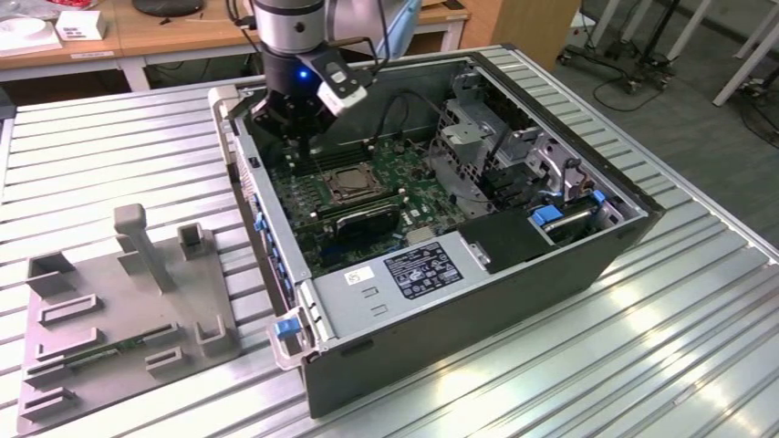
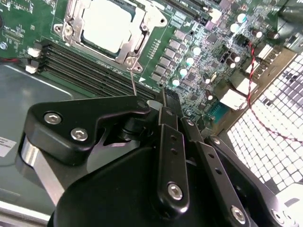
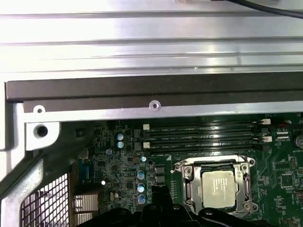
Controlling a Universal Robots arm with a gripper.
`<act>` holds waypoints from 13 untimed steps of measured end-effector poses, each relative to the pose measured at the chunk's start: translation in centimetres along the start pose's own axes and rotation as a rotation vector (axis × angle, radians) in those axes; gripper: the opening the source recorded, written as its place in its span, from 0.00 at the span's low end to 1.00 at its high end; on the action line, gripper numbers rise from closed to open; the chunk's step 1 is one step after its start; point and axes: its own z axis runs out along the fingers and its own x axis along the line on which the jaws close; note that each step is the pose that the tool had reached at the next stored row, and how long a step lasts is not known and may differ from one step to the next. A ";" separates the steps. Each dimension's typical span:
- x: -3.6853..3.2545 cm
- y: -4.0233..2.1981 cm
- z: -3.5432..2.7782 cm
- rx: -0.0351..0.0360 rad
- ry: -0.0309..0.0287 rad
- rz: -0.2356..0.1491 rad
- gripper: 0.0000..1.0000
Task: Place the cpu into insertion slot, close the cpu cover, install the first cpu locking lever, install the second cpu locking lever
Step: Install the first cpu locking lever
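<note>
One thin steel locking lever (image 2: 133,80) beside our black gripper (image 2: 164,93), fingers pressed together: we should press it squarely.

One cpu (image 3: 218,188), one cpu cover (image 3: 190,183), one green circuit board (image 1: 411,181), one computer case (image 1: 524,297), one grey fixture (image 1: 116,315).

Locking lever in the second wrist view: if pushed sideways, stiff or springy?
The locking lever is a thin bare wire running from the cpu cover, so it likely flexes and springs back. Its smooth metal would probably let a push slip off.
</note>
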 end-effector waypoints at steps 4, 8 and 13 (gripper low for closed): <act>0.10 0.10 0.08 -0.0002 0.0001 0.000 0.11; 0.11 0.24 0.13 -0.0003 0.0001 0.000 0.11; 0.13 0.58 0.16 -0.0004 0.0001 0.000 0.11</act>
